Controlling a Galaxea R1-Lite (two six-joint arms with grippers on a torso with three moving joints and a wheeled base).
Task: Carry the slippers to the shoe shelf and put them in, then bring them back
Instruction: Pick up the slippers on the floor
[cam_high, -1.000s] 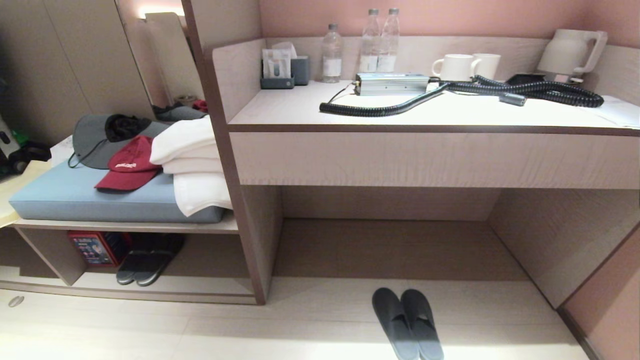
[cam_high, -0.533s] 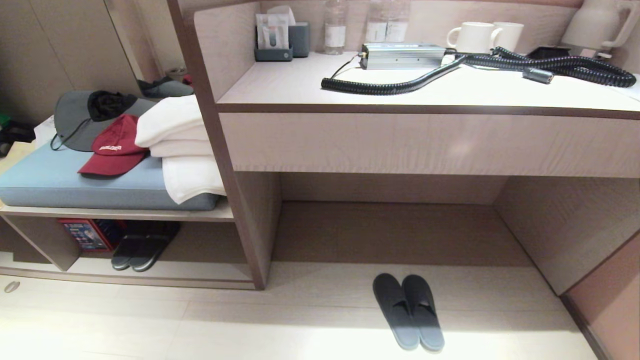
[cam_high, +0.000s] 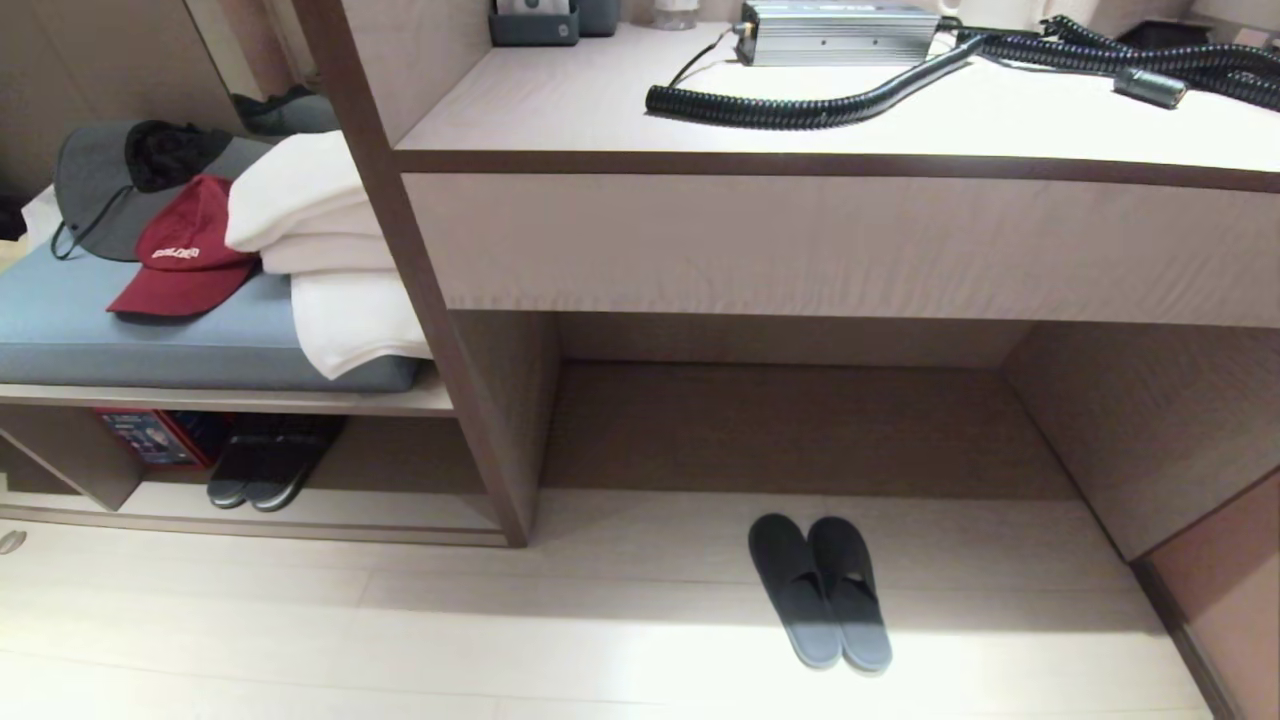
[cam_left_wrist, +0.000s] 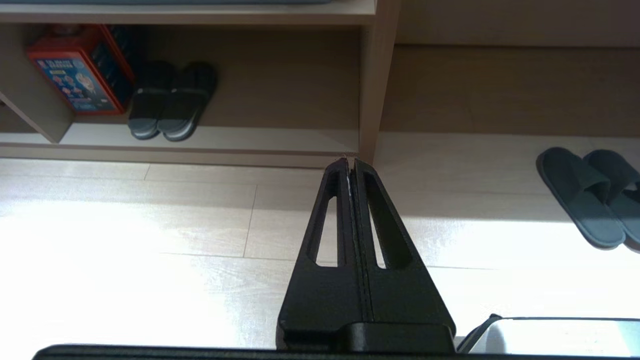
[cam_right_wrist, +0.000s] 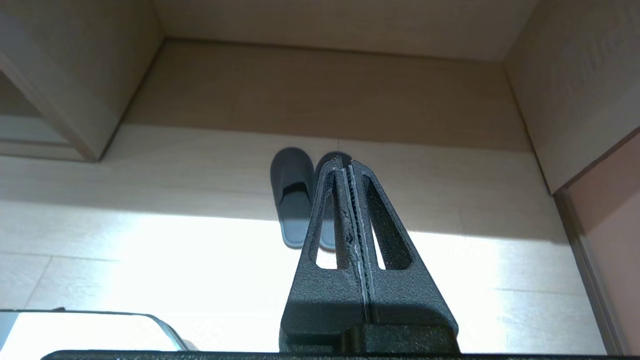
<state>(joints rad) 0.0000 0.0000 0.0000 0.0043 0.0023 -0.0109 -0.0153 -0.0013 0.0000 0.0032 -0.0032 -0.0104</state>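
Count: two slippers (cam_high: 820, 590), one dark grey-blue pair, side by side and touching on the pale floor (cam_high: 600, 640) at the mouth of the desk alcove (cam_high: 800, 420), toes pointing into it, heels in the sunlit strip. A second, blacker pair (cam_high: 262, 470) with pale sole edging sits inside the shoe shelf (cam_high: 300, 505), on its raised base board, just beside one red box (cam_high: 150, 437) by the upright divider. On the blue cushion (cam_high: 120, 340) above the shelf: two caps, one red (cam_high: 185, 250) and one grey (cam_high: 95, 195), plus one stack of white towels (cam_high: 310, 240) hanging over the cushion's front edge. On the desk top (cam_high: 850, 115): one silver box (cam_high: 840, 18) and one coiled black hose (cam_high: 800, 108). Neither arm shows in the head view. Left gripper (cam_left_wrist: 350, 162) hangs above the floor, fingers pressed together, nothing held; its tip lines up with the vertical panel (cam_high: 500, 420) between shelf and alcove. Right gripper (cam_right_wrist: 345, 162) likewise fully closed and empty, above the floor, its tip over the pair in the wrist view but clear of it. Room: the shelf bay right of the black pair is free up to the panel; floor between the slippers and shelf front is open; the alcove wall (cam_high: 1130, 430) at right stands well apart from the pair.
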